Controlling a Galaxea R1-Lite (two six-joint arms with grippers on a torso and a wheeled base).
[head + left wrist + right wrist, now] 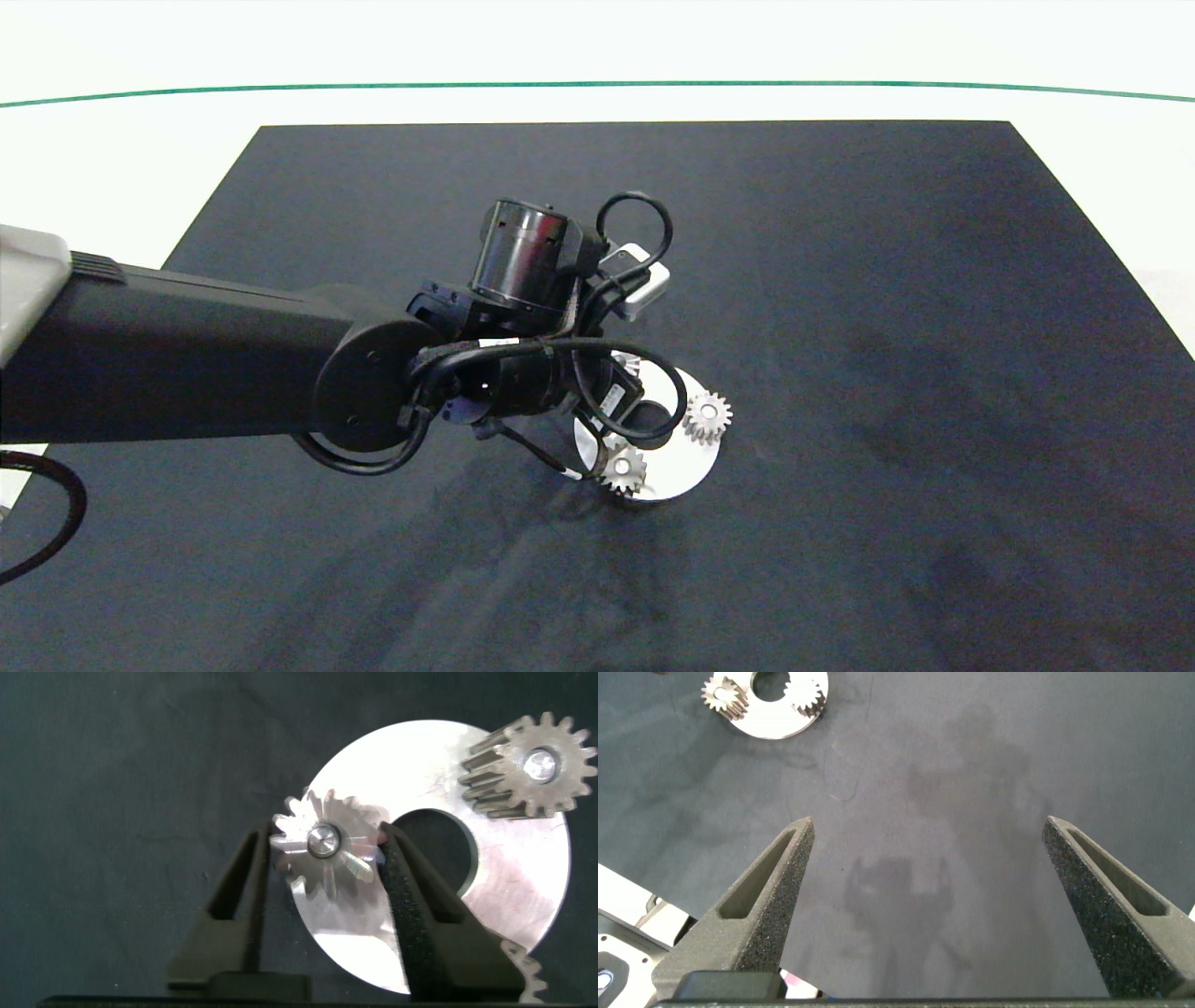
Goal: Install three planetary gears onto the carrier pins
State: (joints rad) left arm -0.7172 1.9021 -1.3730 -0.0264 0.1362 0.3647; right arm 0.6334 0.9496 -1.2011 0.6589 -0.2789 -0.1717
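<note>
1. The left gripper (pixel 322 873) has its two fingers (pixel 425 905) closed in snug on a planetary gear (pixel 322 847); one pad on each side of the teeth, and the gear is sitting on a carrier pin (pixel 323 839) whose end shows through the centre hole.
2. That gear is on the white disc (pixel 439 775), on the side facing the left arm; in the head view it's mostly hidden under the wrist and cables.
3. A second gear (pixel 708 416) sits on its pin at the disc's right edge; a third gear (pixel 624 469) is on the near edge.
4. The disc lies flat on the dark mat (pixel 840 280), about mid-table; the left arm (pixel 187 355) reaches in from the left.
5. The right gripper (pixel 924 905) hangs well away over bare mat, fingers spread wide and holding nothing; the disc is far off from it.
</note>
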